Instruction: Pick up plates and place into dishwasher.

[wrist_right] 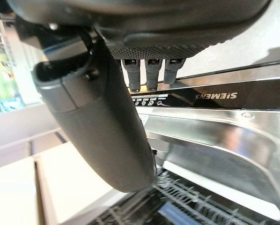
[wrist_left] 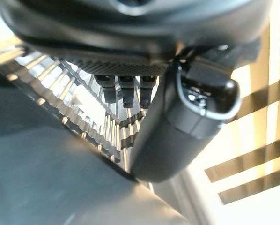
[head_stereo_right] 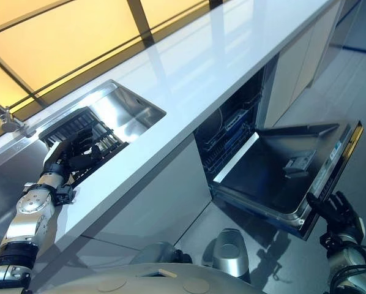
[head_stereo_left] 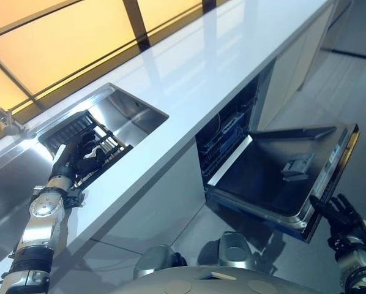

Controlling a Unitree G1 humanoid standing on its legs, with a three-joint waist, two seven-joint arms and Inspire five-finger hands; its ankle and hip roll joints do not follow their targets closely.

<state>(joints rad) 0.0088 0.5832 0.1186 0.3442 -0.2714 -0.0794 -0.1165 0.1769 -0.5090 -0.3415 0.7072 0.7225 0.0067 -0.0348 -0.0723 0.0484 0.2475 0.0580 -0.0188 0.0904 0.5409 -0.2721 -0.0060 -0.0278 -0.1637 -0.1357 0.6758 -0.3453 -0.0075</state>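
Your left robot hand (head_stereo_left: 85,156) reaches over the sink (head_stereo_left: 134,116), which is sunk into the white counter (head_stereo_left: 189,67), and sits on the dark dish rack (head_stereo_left: 73,125) standing inside the basin. In the head views its fingers lie among the rack's upright tines; the left wrist view shows the fingers (wrist_left: 126,91) standing apart from the thumb (wrist_left: 177,126) with the tines (wrist_left: 112,131) just past them and nothing caught between. You can read this robot hand as relaxed and holding nothing. No plate can be made out for certain in the rack: the slots are dark and small, so whether any plates stand there cannot be told.

Your right robot hand (head_stereo_right: 336,214) hangs low at the robot's right, just beside the outer corner of the lowered dishwasher door (head_stereo_right: 287,177). Its fingers are spread and grip nothing; the right wrist view places the fingers (wrist_right: 147,70) close to the door's control edge (wrist_right: 224,93), with the lower rack (wrist_right: 191,206) showing beyond.

The relation to watch: the rack lies directly under the left robot hand, and its slots run across the basin, so any plate there would stand on edge. The dishwasher opening (head_stereo_left: 226,135) lies well apart, towards the robot's right, below the counter line. You may judge the left arm the nearer for the pick, the right for the loading side.
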